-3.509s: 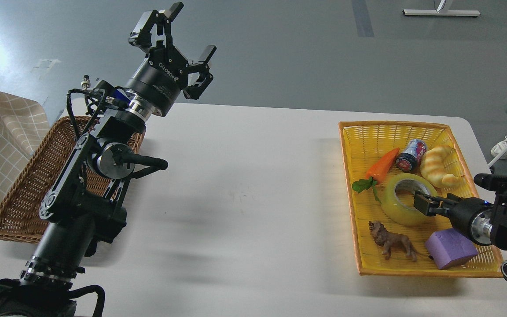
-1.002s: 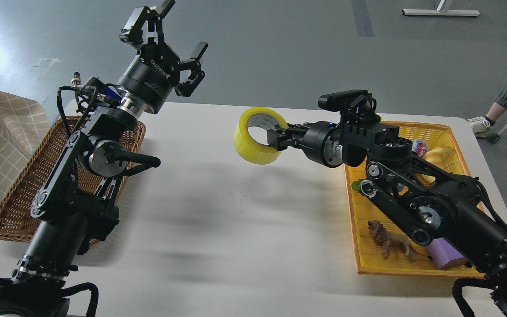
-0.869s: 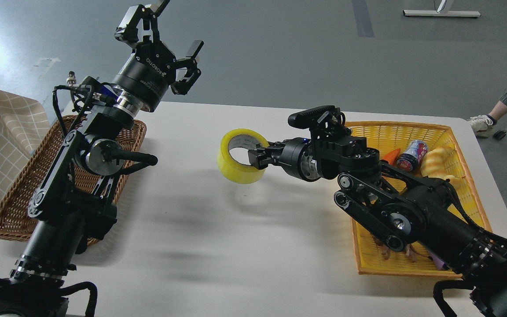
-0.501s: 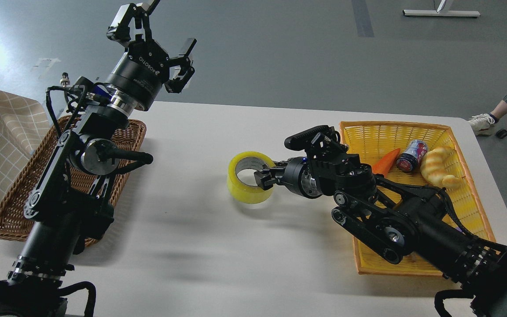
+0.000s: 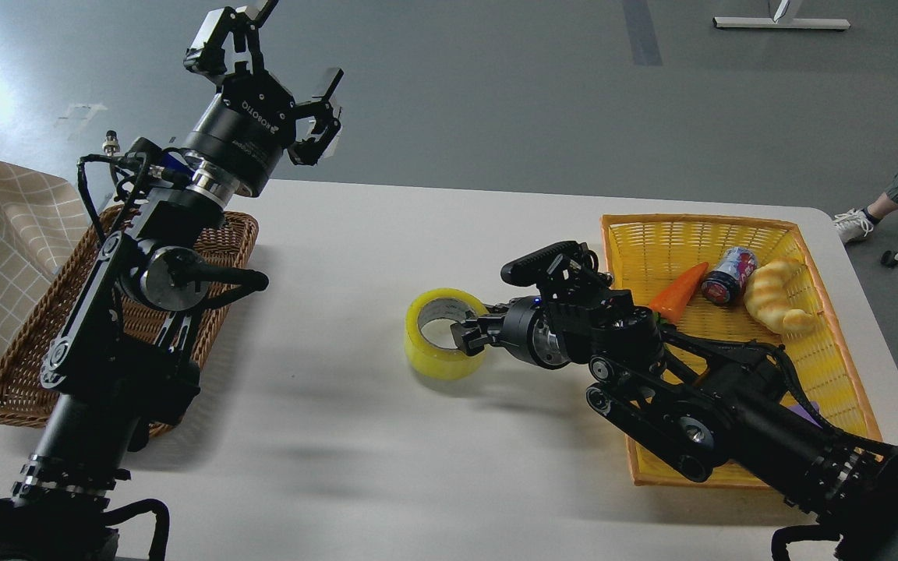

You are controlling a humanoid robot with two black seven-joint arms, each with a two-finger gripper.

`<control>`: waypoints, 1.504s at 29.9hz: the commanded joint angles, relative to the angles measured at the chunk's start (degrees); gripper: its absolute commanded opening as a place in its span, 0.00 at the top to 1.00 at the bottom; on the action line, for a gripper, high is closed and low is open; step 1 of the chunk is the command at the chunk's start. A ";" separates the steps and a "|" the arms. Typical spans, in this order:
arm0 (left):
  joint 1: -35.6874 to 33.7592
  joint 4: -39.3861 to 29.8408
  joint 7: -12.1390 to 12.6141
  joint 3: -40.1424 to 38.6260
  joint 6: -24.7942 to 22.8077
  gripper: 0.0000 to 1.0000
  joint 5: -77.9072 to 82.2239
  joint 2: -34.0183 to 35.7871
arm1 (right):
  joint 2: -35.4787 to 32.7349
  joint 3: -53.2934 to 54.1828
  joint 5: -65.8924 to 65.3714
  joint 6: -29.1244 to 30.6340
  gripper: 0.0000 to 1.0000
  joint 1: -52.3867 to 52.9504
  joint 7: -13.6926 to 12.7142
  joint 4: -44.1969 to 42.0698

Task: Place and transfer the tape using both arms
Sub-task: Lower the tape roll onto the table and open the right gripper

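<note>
The tape (image 5: 444,333) sits in the middle of the bench (image 5: 387,436). The right gripper (image 5: 466,336) pinches its rim tight. The left gripper (image 5: 266,47) is up high, jaws wide apart.

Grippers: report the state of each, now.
Left gripper: open, empty, raised above the table's far edge.
Right gripper: shut on the tape, low at the table.

Tape (image 5: 441,335) mid-table (image 5: 387,436) — one basket (image 5: 44,343) left, another (image 5: 636,241) right

Bare table (image 5: 355,436) btwn arms; wicker tray (image 5: 20,366) left, yellow basket (image 5: 628,389) right.
</note>
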 commanded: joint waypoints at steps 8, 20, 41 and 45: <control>0.01 0.01 0.00 0.00 0.00 0.02 0.00 0.00 | -0.01 0.35 0.00 0.00 1.00 -0.62 -0.01 0.01; 0.10 0.01 0.00 0.00 0.00 0.02 0.00 0.44 | -0.01 0.35 0.09 0.00 1.00 -1.76 -0.01 0.19; 0.18 0.01 0.00 -0.08 -0.09 0.02 0.00 1.67 | -0.01 0.52 0.35 0.00 0.75 -3.17 0.07 0.10; 0.62 0.01 0.00 -0.26 -0.09 0.02 0.00 2.02 | -0.01 0.70 0.44 0.00 0.72 -3.70 0.07 0.28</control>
